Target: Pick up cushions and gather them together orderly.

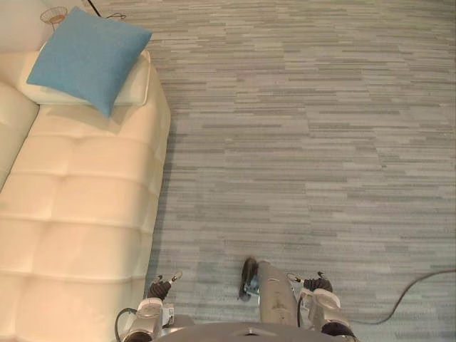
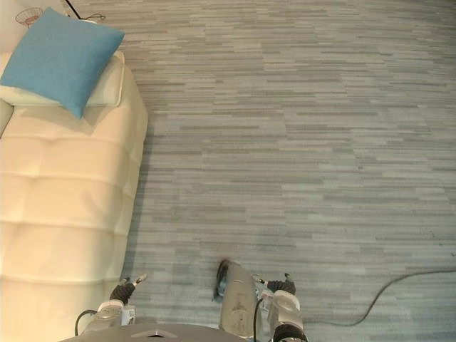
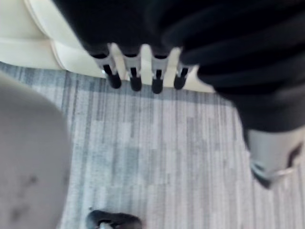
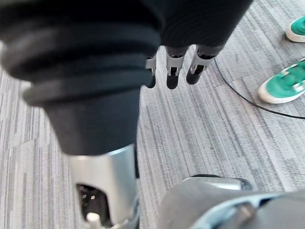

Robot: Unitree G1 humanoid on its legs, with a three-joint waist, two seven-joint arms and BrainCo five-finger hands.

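Observation:
A blue cushion [image 1: 87, 55] lies tilted at the far end of the cream sofa [image 1: 78, 214], resting on a cream cushion [image 1: 135, 85] of the sofa's colour. My left hand [image 3: 134, 71] hangs low beside the sofa's near front corner, its fingers straight and holding nothing. My right hand [image 4: 174, 69] hangs over the grey carpet, fingers straight and bare as well. Both hands sit at the bottom of the eye views, left hand [image 1: 161, 287] and right hand [image 1: 318, 283], far from the cushions.
Grey striped carpet [image 1: 306, 142] spreads to the right of the sofa. A small wire object [image 1: 53, 14] stands beyond the sofa's far end. A person's green shoes [image 4: 281, 88] stand on the carpet near my right hand.

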